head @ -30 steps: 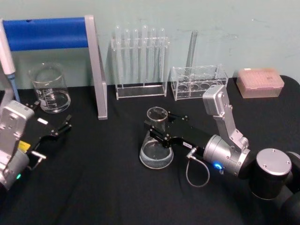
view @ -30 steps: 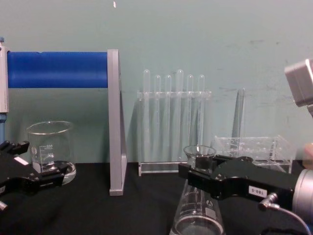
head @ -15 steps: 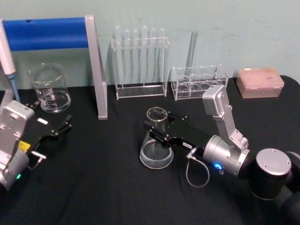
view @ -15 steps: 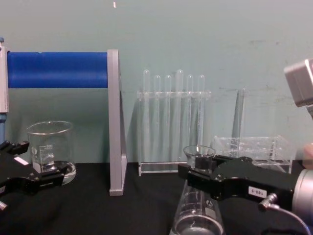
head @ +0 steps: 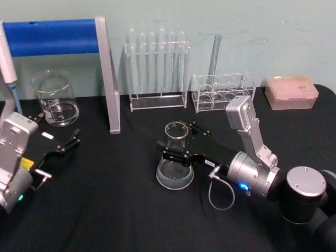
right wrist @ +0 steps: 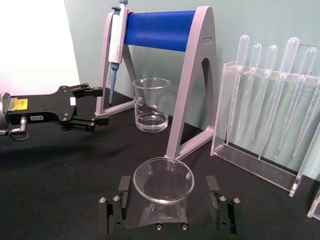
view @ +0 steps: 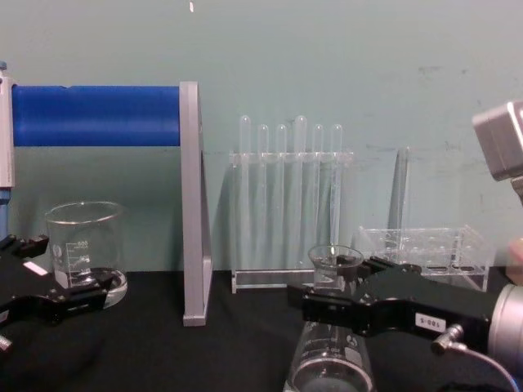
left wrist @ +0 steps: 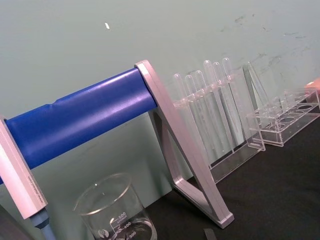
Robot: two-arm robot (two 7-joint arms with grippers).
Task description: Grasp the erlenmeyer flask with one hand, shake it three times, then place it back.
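The erlenmeyer flask stands upright on the black table, in the middle. My right gripper, the hand, is open with one finger on each side of the flask's neck. The right wrist view shows the flask's lip between the two fingers, with a gap on each side. In the chest view the flask stands behind the black right gripper. My left gripper rests open at the table's left, near the beaker, holding nothing.
A glass beaker stands at the back left under a blue pipette stand holding a pipette. A test tube rack, a clear rack and a pink box line the back.
My right gripper has opened off the flask's neck; its fingers now stand apart on either side. The flask stays upright on the table. The left arm has not moved.
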